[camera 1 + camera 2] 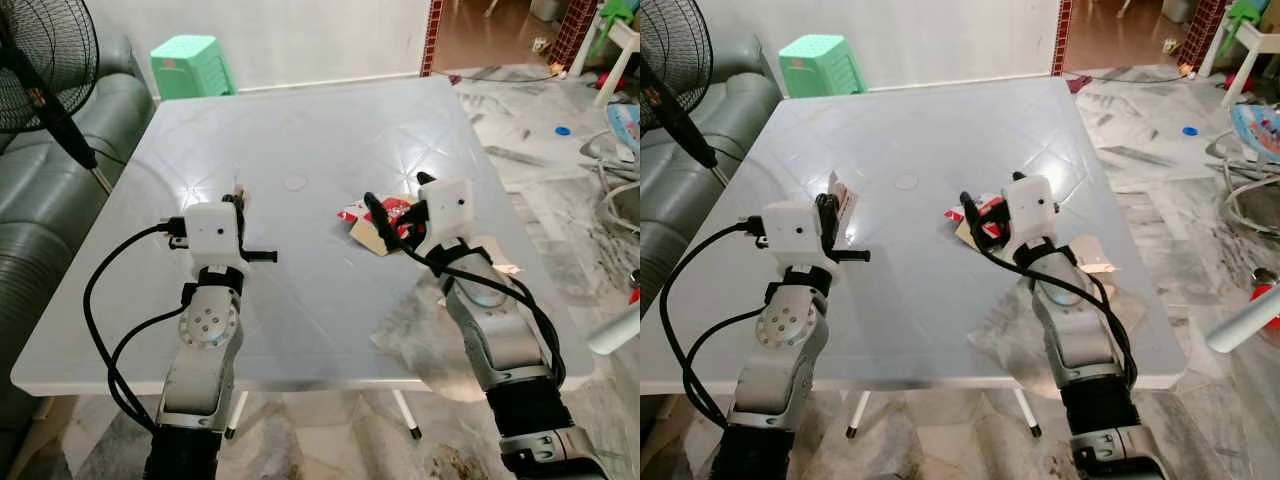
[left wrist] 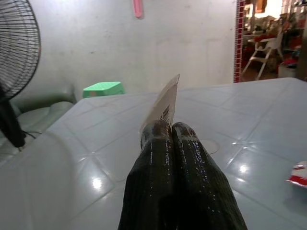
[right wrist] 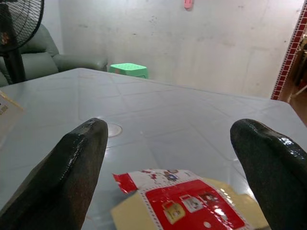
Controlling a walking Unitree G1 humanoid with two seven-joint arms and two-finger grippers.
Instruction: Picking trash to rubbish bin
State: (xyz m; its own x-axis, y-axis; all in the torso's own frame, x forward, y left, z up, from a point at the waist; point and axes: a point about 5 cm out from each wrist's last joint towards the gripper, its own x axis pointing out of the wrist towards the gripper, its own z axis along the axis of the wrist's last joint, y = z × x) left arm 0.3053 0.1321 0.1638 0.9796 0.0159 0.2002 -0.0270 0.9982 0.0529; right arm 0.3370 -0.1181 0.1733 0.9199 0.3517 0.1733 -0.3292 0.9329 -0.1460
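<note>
A red and white wrapper (image 3: 184, 199) lies flat on a tan paper piece (image 1: 368, 236) near the middle of the white table (image 1: 300, 130). My right gripper (image 3: 172, 158) hovers just behind and above it, open, one finger on each side. My left gripper (image 2: 170, 132) is shut on a thin white paper scrap (image 2: 163, 103) with a barcode, which stands up from the fingertips above the table's left part (image 1: 840, 195).
A green plastic stool (image 1: 190, 65) stands beyond the table's far left corner. A standing fan (image 1: 45, 70) and a grey sofa (image 1: 40, 200) are on the left. Cables and toys (image 1: 615, 150) litter the marble floor on the right.
</note>
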